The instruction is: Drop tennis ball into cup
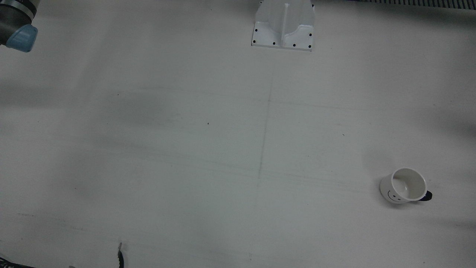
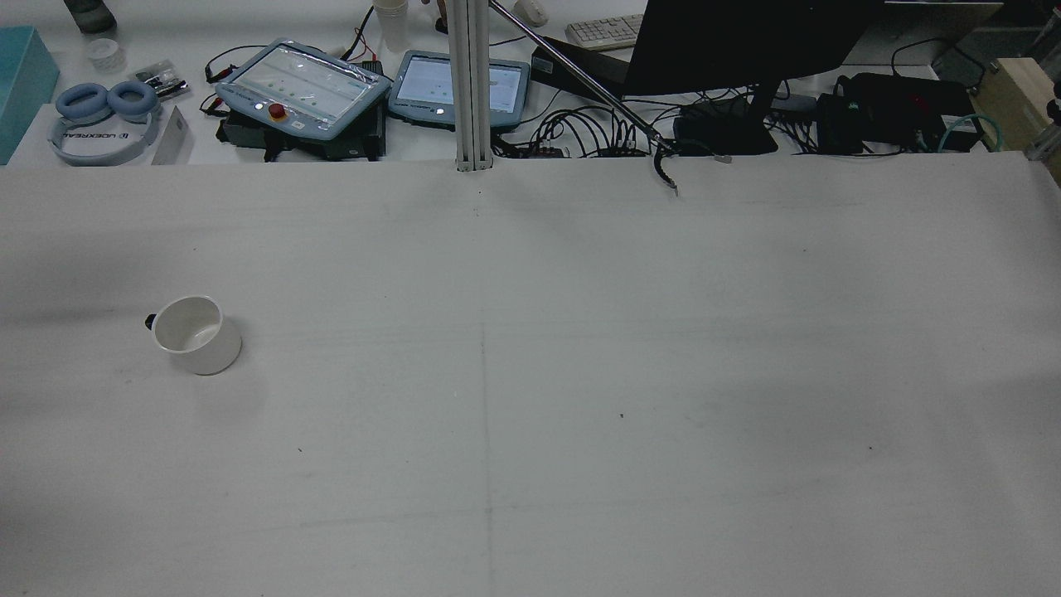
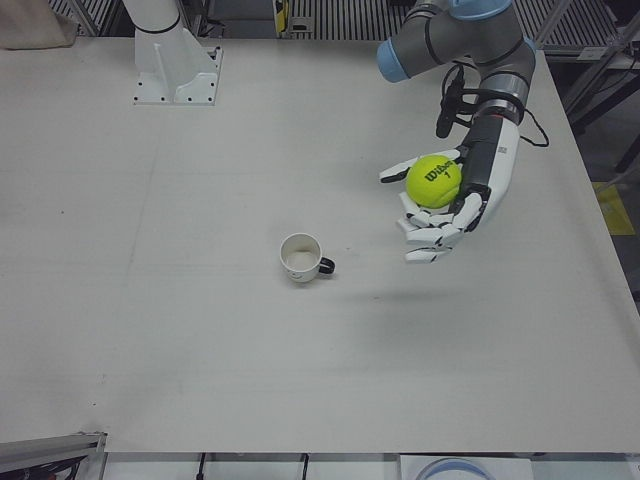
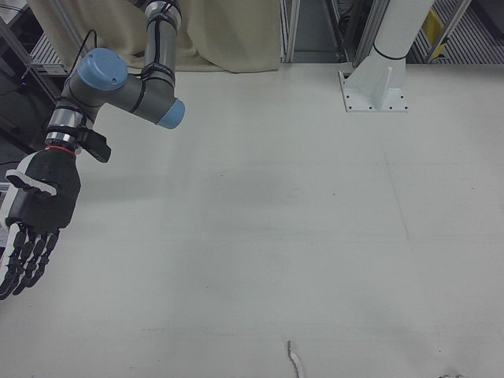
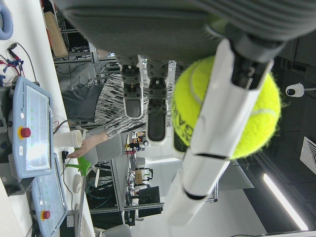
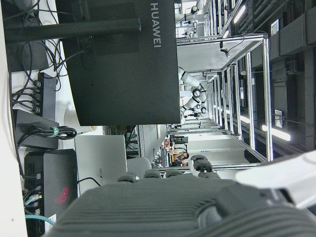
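A white cup [image 3: 302, 258] with a dark handle stands upright and empty on the white table; it also shows in the front view [image 1: 403, 186] and the rear view [image 2: 196, 334]. My left hand [image 3: 445, 205] holds a yellow-green tennis ball [image 3: 434, 180] in its palm, thumb against it, above the table and to the right of the cup in the left-front view, well apart from it. The ball shows in the right part of the left hand view [image 5: 224, 111]. My right hand [image 4: 31, 216] hangs open and empty at the left edge of the right-front view, fingers pointing level toward the table's far edge.
A white arm pedestal [image 1: 284, 26] is bolted at the robot's side of the table [image 3: 175, 60]. Beyond the table's far edge stand teach pendants [image 2: 302, 87], a monitor [image 2: 746, 41] and cables. A loose cable end [image 2: 666, 174] lies on that edge.
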Robot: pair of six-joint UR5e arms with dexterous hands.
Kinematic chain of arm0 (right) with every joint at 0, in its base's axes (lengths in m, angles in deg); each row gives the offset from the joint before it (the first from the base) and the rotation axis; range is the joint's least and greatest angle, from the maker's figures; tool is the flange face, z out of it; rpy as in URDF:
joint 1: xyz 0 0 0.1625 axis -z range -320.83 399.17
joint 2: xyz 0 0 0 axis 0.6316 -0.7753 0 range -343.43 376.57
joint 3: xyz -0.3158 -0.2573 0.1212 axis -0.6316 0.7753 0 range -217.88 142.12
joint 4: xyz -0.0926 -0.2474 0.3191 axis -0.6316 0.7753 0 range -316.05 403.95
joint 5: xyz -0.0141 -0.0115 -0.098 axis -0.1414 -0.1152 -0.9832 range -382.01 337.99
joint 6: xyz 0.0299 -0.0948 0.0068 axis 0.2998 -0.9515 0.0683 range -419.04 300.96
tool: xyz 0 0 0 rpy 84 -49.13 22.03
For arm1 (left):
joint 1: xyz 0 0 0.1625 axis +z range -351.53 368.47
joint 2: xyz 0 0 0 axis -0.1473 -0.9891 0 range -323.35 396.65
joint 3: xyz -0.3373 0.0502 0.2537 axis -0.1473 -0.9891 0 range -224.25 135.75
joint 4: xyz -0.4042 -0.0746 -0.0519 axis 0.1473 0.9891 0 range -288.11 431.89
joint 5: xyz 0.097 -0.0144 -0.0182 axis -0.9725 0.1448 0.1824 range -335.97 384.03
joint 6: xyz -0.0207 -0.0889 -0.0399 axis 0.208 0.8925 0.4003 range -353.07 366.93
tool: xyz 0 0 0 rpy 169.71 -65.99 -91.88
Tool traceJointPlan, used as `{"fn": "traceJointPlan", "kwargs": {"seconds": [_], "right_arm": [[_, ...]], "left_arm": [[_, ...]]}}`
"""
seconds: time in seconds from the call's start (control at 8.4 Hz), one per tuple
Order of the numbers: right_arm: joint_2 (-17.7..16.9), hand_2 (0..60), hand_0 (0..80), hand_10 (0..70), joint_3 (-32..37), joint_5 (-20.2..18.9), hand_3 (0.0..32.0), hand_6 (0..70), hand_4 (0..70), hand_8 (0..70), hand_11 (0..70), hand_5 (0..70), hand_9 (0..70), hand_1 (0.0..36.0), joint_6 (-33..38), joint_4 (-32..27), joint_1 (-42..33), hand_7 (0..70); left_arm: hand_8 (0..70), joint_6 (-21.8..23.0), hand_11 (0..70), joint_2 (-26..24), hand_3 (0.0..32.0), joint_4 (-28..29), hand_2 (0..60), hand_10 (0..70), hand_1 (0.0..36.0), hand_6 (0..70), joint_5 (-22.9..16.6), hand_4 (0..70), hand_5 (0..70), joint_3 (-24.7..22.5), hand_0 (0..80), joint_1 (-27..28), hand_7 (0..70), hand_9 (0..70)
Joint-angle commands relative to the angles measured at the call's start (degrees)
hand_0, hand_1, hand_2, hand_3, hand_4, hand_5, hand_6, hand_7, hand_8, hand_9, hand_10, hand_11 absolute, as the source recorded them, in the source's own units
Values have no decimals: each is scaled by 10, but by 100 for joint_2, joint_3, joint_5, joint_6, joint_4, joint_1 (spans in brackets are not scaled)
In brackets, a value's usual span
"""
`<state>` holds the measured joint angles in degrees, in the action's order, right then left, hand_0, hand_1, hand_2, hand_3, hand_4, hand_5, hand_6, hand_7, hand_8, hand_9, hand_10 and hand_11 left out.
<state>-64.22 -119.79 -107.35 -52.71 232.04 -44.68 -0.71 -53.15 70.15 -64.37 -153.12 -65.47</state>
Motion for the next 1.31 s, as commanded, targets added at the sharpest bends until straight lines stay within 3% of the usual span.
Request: {"fn": "traceJointPlan", "kwargs": {"seconds": [0.0, 0.24, 0.6, 1.19], "right_arm": [[-7, 0, 0, 0, 0, 0, 0, 0, 0, 0, 0, 0, 0, 0, 0, -1, 0, 0], [2, 0, 0, 0, 0, 0, 0, 0, 0, 0, 0, 0, 0, 0, 0, 8, 0, 0], [2, 0, 0, 0, 0, 0, 0, 0, 0, 0, 0, 0, 0, 0, 0, -1, 0, 0], [2, 0, 0, 0, 0, 0, 0, 0, 0, 0, 0, 0, 0, 0, 0, 8, 0, 0]], "left_arm": [[385, -123, 272, -11, 0, -46, 127, 163, 353, 700, 471, 205, 272, -81, 800, 633, 700, 457], [385, -350, 272, -11, 0, 68, 125, 163, 342, 700, 542, 204, 268, -90, 800, 1037, 700, 457], [377, -519, 271, -72, 0, 166, 114, 164, 326, 700, 1236, 221, 243, 33, 800, 1942, 678, 456], [388, -1028, 267, -266, 0, 131, 121, 162, 319, 700, 1255, 221, 252, 103, 800, 2155, 674, 456]]}}
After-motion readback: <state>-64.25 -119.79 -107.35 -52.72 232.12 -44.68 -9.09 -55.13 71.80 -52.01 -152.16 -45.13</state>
